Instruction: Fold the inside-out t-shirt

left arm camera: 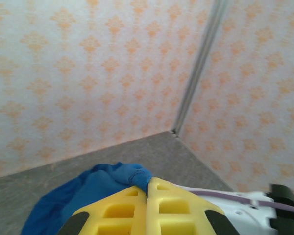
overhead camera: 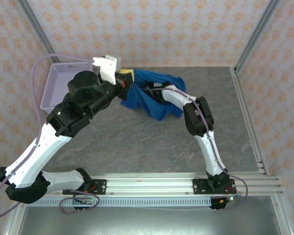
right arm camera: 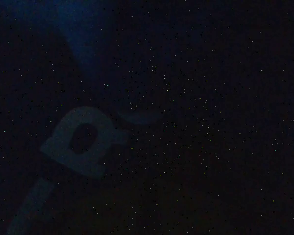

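T-shirt (overhead camera: 142, 100) bunched upper centre; left gripper (left arm camera: 147, 185) jaws pinch it, right gripper's I can't tell. Next: spread flat.

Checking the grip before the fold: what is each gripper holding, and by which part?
Left gripper pinches a bunched fold of the blue t-shirt. Right gripper is buried in the shirt; its hold cannot be told.
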Tool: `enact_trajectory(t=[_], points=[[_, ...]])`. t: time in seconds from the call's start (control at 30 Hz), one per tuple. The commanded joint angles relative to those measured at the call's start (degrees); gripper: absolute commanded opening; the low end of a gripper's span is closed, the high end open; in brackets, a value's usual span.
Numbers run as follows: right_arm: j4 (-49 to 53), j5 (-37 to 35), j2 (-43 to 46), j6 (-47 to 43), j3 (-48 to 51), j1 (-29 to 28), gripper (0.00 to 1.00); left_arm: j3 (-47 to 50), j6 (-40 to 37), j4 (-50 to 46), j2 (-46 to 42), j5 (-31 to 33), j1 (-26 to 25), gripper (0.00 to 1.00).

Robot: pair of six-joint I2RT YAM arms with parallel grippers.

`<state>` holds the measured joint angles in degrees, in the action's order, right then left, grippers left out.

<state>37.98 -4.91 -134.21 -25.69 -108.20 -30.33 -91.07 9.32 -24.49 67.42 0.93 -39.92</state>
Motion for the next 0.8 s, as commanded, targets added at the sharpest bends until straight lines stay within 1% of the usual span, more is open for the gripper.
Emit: enact_trajectory(t=[0.0, 0.07, 0.23, 0.33, 0.43, 0.5, 0.63, 0.77], points=[[-3.6, 4.2, 7.3, 1.3, 9.3, 0.9, 0.04, 1.3, 2.7, 2.5, 1.5, 8.2, 3.2, 0.0], [-8.1, 5.7, 13.0, 1.9, 15.0, 0.9, 0.0, 1.8, 4.4, 1.4, 3.2, 11.1, 6.3, 0.0], [-18.0, 11.0, 27.0, 3.6, 30.1, 0.9, 0.0, 3.1, 7.2, 0.1, 8.7, 11.5, 14.8, 0.0], [-23.0, 14.5, 34.7, 4.1, 37.9, 0.9, 0.0, 3.6, 7.1, -0.4, 13.0, 12.4, 17.7, 0.0], [-26.1, 18.1, 40.8, 3.9, 43.1, 0.8, 0.0, 3.7, 7.5, -0.5, 17.3, 12.5, 19.6, 0.0], [-25.9, 18.8, 43.0, 3.6, 44.7, 0.9, 0.0, 3.5, 8.0, -0.5, 19.5, 12.3, 21.1, 0.0], [-25.1, 14.0, 44.3, 2.4, 47.1, 0.9, 0.0, 3.3, 9.5, -0.3, 21.1, 9.8, 25.8, 0.0], [-28.3, 15.6, 45.9, 3.8, 48.0, 0.9, 0.0, 3.3, 9.4, -0.9, 22.3, 9.4, 28.1, 0.0]])
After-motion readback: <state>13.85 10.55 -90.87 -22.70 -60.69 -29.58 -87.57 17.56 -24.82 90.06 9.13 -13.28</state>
